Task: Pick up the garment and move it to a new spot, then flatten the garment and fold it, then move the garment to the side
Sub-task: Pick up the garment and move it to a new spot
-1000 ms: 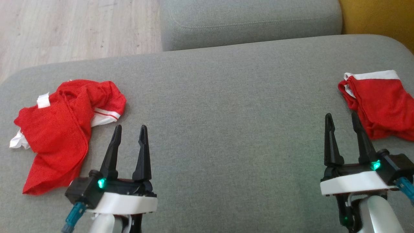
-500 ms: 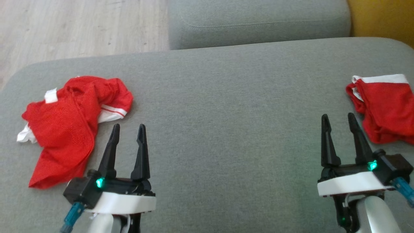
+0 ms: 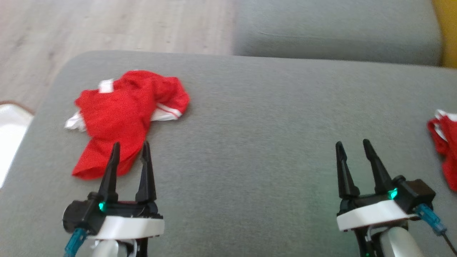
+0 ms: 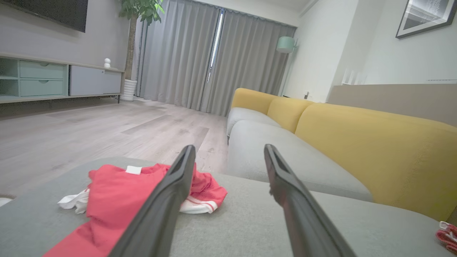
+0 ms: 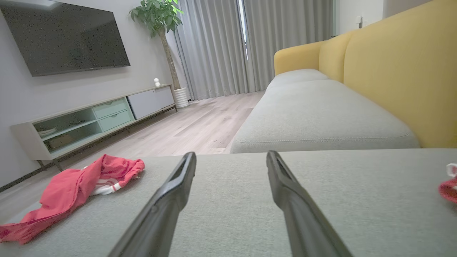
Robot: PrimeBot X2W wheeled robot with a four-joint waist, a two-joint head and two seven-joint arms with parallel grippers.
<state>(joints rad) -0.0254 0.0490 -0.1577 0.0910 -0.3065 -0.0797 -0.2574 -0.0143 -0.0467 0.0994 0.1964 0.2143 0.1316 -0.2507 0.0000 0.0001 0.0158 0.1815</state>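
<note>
Gaping wide, empty: left claw (image 3: 130,144) near garment (image 3: 117,117), right claw (image 3: 352,142).

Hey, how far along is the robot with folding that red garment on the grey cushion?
Done: nothing that shows; the red garment lies crumpled at the left end of the cushion. In hand: nothing; left claw and right claw are both open and empty, the left one nearest the garment. Left to do: picking up, moving, flattening, folding, setting aside.
</note>
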